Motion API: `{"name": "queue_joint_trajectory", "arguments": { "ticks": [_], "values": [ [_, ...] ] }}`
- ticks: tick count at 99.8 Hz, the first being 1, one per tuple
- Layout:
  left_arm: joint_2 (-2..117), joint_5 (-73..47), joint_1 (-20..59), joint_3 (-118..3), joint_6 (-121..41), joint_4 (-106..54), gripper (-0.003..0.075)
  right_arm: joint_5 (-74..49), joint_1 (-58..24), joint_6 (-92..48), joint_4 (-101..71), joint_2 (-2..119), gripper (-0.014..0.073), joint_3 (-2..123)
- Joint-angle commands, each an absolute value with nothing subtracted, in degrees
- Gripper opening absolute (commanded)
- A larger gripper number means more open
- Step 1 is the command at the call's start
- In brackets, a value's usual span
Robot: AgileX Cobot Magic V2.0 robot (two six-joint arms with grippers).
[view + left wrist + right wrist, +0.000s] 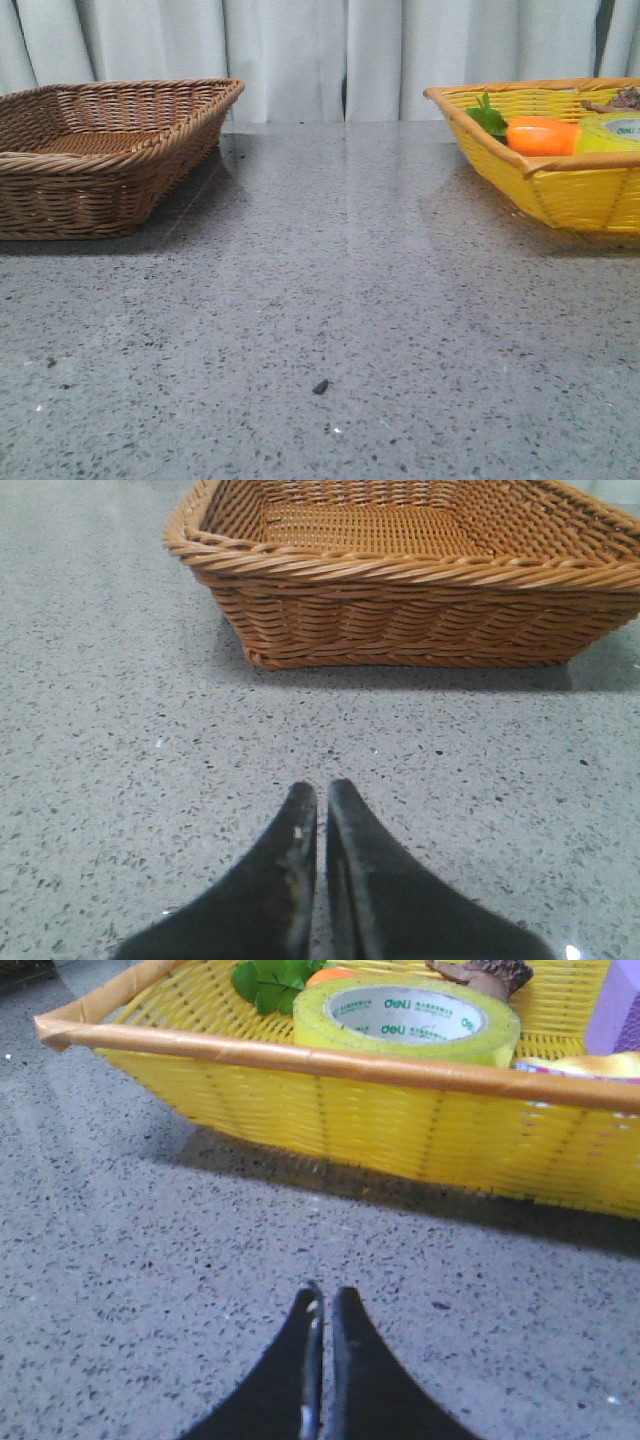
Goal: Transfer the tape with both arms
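We've got both the left gripper (321, 792) and right gripper (323, 1295) clenched on nothing; the tape (406, 1018) in the yellow basket (300, 1060) reads "deli".

wicker basket (110, 150) — table's (330, 300) left | tape (612, 133) beside carrot (542, 136) — inside right basket (560, 190)

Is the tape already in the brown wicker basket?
No, the tape lies flat in the yellow basket beside the carrot; the brown basket holds nothing.

Low front view across the table (320, 330); wrist views near brown basket (420, 580) left, yellow basket (330, 1110) right, both shared.
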State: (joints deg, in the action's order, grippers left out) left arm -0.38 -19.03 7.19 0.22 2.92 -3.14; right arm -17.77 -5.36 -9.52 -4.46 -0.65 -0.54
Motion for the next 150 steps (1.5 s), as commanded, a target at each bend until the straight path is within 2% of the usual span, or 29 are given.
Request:
{"name": "queue_joint_trajectory", "arguments": {
  "ticks": [1, 33, 72, 96, 106, 114, 122, 135, 140, 145, 150],
  "values": [
    [-1.97, -16.29, 7.04, 0.69, 3.38, -3.71, -0.0021, -11.56, -4.99, -10.08, -3.79, -1.70, -0.0067, -1.80],
    [-1.97, -16.16, 7.04, 0.69, 3.38, -3.71, -0.0021, 0.00, -4.99, -10.08, -10.07, -1.70, -0.0067, -1.80],
    [-1.97, -14.71, 7.04, 0.69, 3.38, -4.72, -0.0021, -1.33, -4.99, -10.08, -11.47, -1.70, -0.0067, -1.80],
    [-1.97, 0.00, 7.04, 0.69, 3.38, -38.14, -0.0021, 2.13, -4.99, -10.08, -34.29, -1.70, -0.0067, -1.80],
    [-1.97, 2.88, 7.04, 0.69, 3.38, -47.40, -0.0021, 5.33, -4.99, -10.08, -43.28, -1.70, -0.0067, -1.03],
    [-1.97, 4.81, 7.04, 0.69, 3.38, -52.60, -0.0021, 5.84, -4.99, -10.08, -44.09, -1.70, -0.0067, 0.88],
    [-1.91, 4.55, 7.04, -1.47, 1.73, -49.62, -0.0020, 4.75, -4.99, -10.08, -42.57, -1.46, -0.0067, 4.29],
    [0.81, -2.77, 7.04, -9.47, -4.55, -32.69, -0.0014, -1.27, -4.99, -10.08, -33.54, 2.59, -0.0066, 11.83],
    [3.76, -6.02, 7.04, -12.99, -4.55, -26.95, 0.0024, -6.36, -4.99, -10.08, -28.19, 6.04, -0.0063, 16.21],
    [7.06, -10.07, 7.04, -16.95, -4.55, -24.58, 0.0098, -11.45, -4.99, -10.08, -24.08, 11.26, -0.0054, 20.45],
    [11.34, -13.64, 7.04, -20.30, -4.55, -24.21, 0.0225, -16.51, -4.99, -10.08, -21.25, 16.50, -0.0011, 24.90]
  ]
}}
